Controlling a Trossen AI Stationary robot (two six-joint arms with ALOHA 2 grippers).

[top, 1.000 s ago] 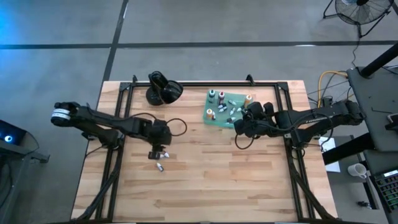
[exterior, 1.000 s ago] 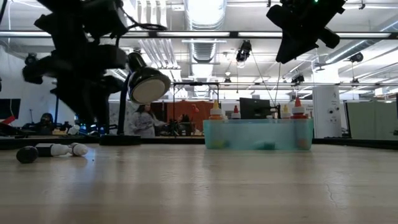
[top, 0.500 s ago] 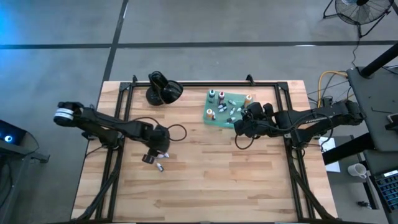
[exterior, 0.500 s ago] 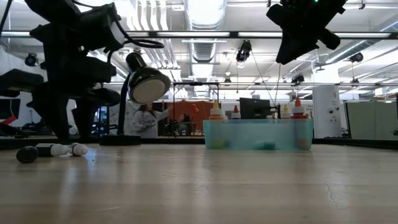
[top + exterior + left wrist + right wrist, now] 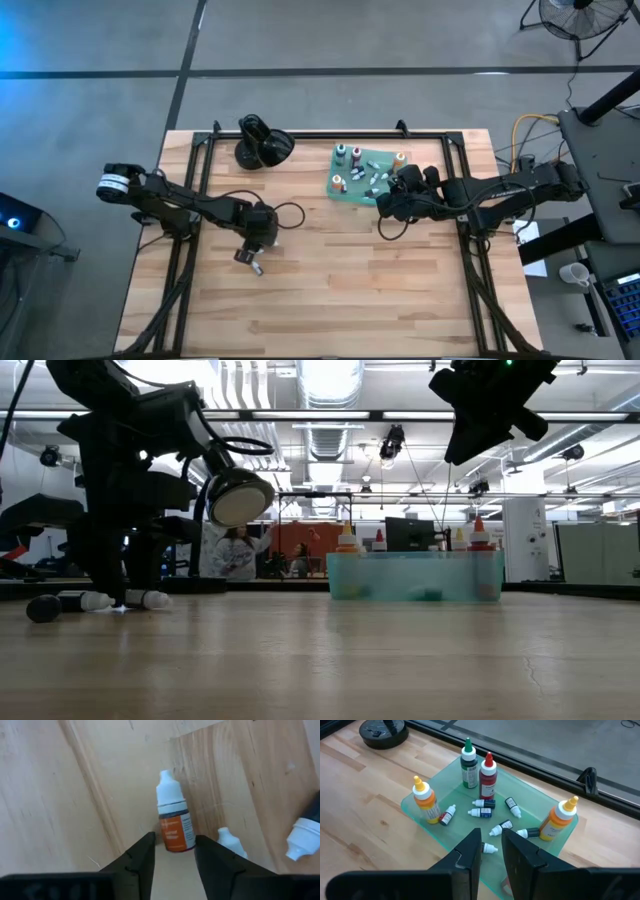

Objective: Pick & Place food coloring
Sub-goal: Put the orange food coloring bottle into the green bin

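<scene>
The left gripper [image 5: 254,259] has moved lower and nearer the desk's front since a second ago, and now sits over the small bottles lying on the bare wood. Its fingers [image 5: 137,862] are part-open, one on each side of the base of a tiny orange-labelled food coloring bottle [image 5: 172,815] with a white cap, lying flat; whether they touch it cannot be told. Two more white-capped bottles [image 5: 231,841] lie just beside it. In the low view one bottle that lay by the others now rests a little farther right.

The right gripper [image 5: 491,851] has not moved. It hovers over the near edge of the teal tray [image 5: 380,190], fingers part-open and holding nothing. The tray carries upright orange, green and red bottles and several tiny ones lying flat. A black rounded object [image 5: 262,143] stands at the desk's [image 5: 350,290] back edge, well apart from both arms.
</scene>
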